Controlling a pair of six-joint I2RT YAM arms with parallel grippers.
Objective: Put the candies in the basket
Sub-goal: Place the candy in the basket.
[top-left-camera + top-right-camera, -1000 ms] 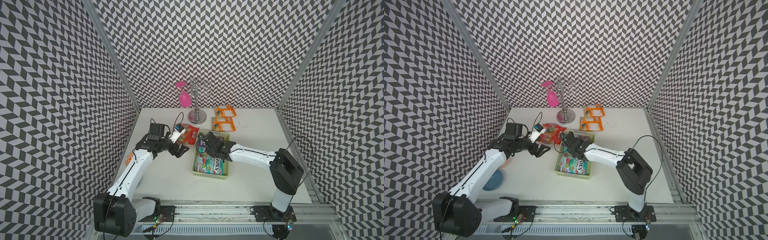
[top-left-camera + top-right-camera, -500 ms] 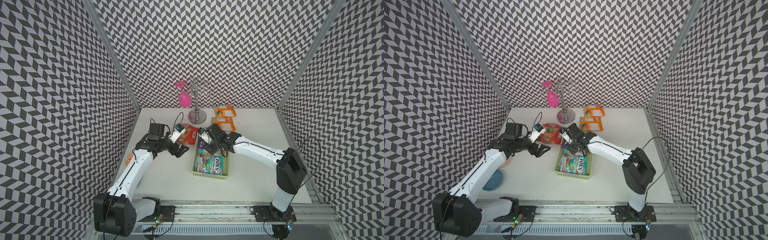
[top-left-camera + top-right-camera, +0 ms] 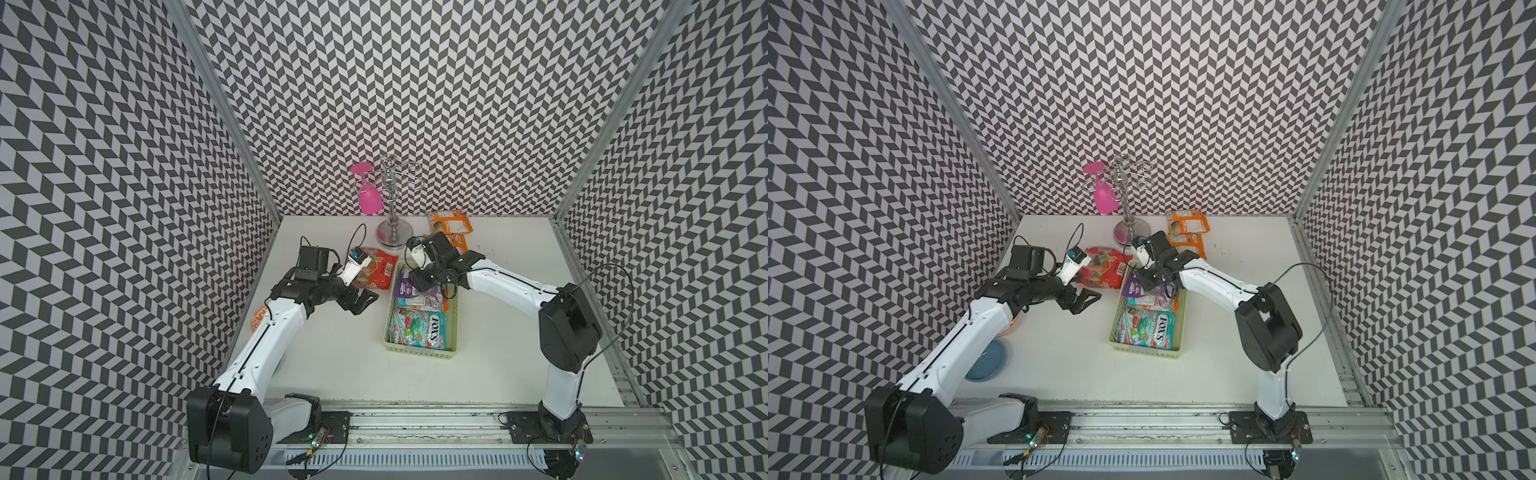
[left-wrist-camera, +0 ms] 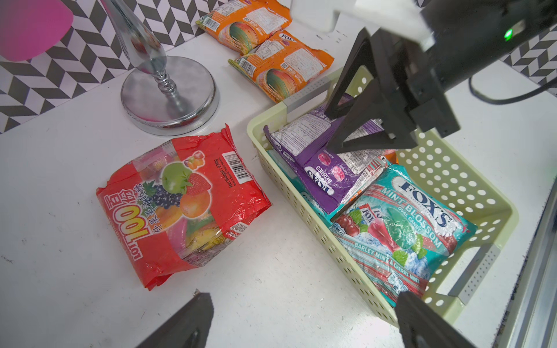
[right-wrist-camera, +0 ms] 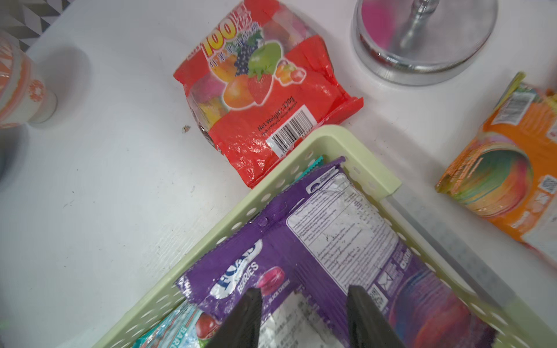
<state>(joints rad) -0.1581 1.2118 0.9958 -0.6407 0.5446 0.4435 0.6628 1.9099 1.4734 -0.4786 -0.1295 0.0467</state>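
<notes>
Our left hand, wide and empty, is nearer. We see the red bag just at its far side.

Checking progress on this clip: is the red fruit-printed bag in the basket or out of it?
Out. The red bag lies flat on the table outside the basket, next to its perforated wall.
</notes>
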